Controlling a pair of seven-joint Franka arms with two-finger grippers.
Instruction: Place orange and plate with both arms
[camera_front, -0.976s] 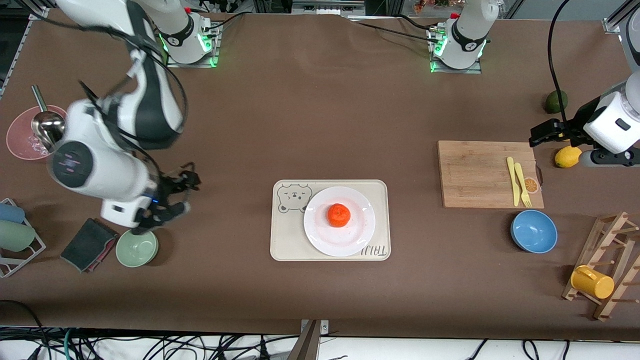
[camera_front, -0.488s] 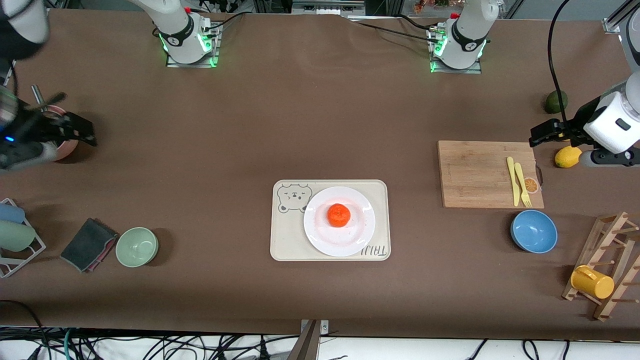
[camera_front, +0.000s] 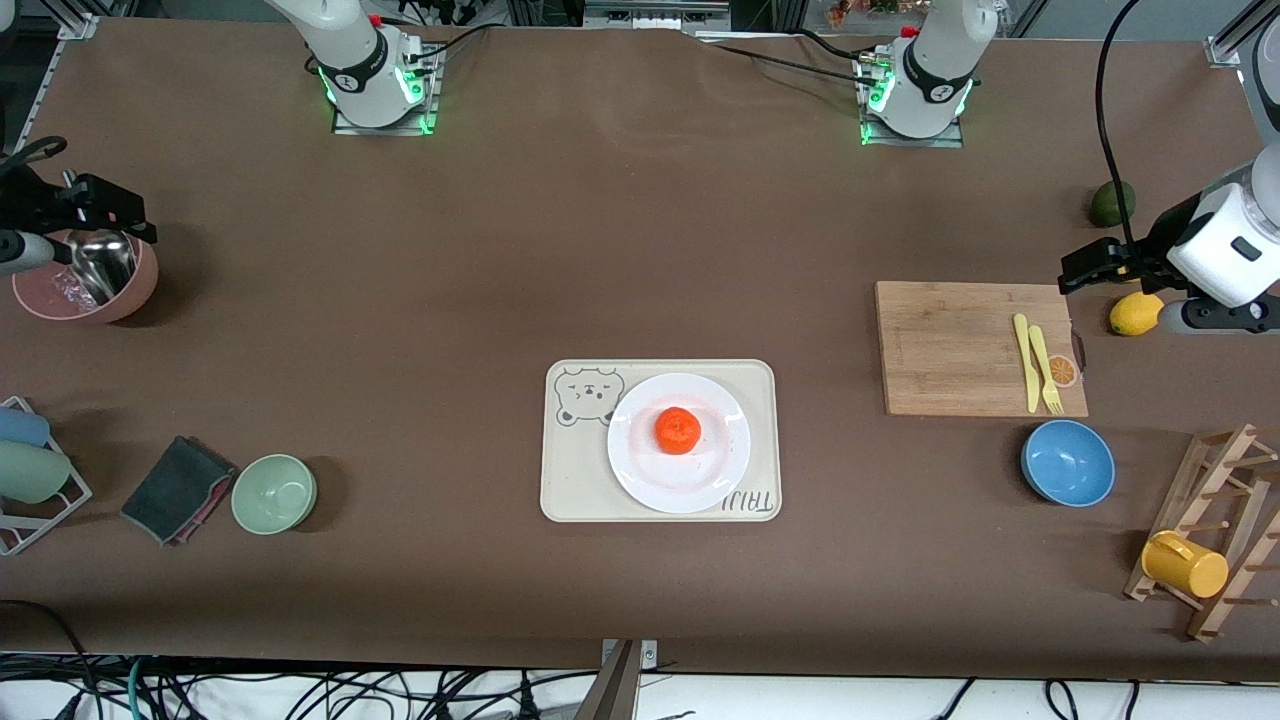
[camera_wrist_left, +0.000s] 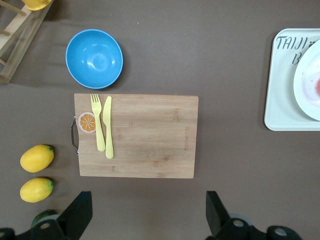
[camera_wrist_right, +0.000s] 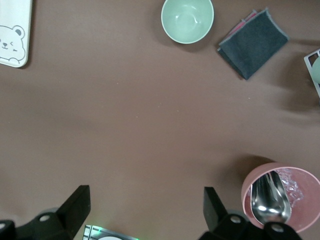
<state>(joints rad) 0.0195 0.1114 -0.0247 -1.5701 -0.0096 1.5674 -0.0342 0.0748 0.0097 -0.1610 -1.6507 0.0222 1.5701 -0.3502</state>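
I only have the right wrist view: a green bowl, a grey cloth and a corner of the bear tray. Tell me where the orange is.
Observer: The orange sits in the middle of the plate, which rests on the bear-print tray.
Operator: My right gripper is open over bare table beside the pink bowl. Report the left gripper.
Observer: The left gripper is open and empty. It is over the table beside the cutting board, toward the left arm's end and well away from the tray.
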